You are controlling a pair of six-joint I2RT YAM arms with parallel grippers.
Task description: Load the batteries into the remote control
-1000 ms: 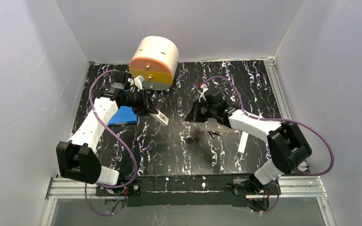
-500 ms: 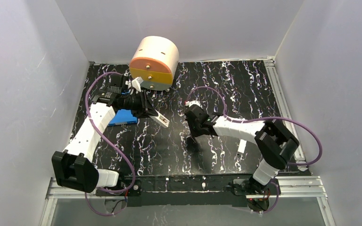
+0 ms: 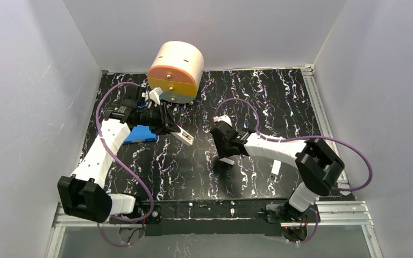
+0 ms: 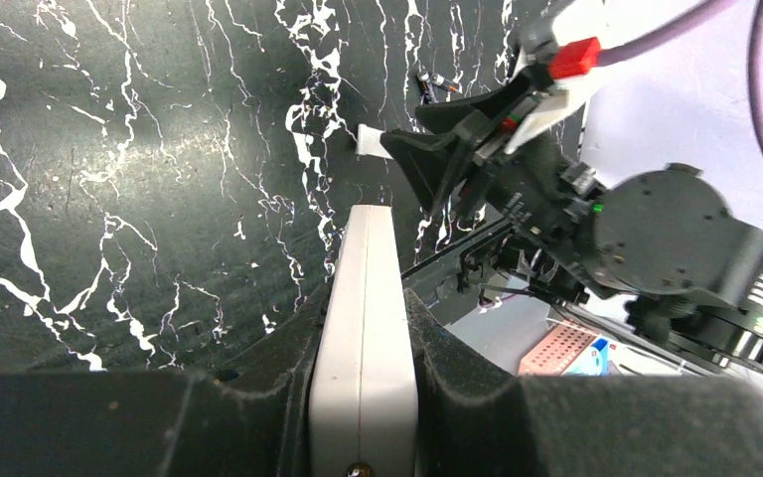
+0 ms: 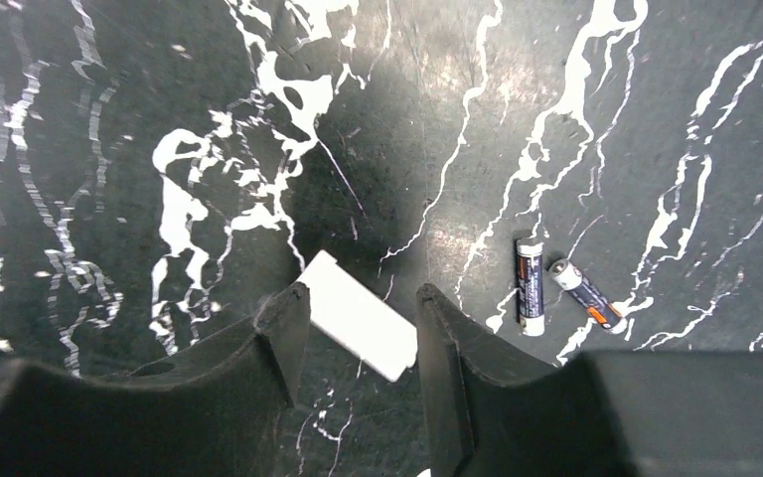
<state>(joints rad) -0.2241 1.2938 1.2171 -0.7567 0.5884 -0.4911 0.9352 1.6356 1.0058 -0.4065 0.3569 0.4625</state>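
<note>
Straddling the small loose white rectangular cover piece (image 5: 358, 318), the right gripper (image 5: 360, 295) has its jaws spread. Cover lies flat on the glossy black, white-veined marble-look tabletop (image 5: 656, 99), no visible pinch.

Left gripper (image 4: 366, 308) is pressed onto the slim white rectangular plastic remote control (image 4: 368, 248), holding it edge-on above the table with the long seam facing the wrist cam. Can't see the battery bay in any view.

Two small dark cylindrical batteries (image 5: 529, 285) lie loose on the table just right of the cover, in a shallow V. Dark wrap, pale end caps. Can't tell if they touch.

My read: cover is parked, battery pickup is next. Lift straight up so the fingers don't drag the cover, then shift right. Turn the wrist so the pads close across a cell's round body, not end to end. Smooth top plus round cells means rolling risk, so close slowly and take the nearer one.
</note>
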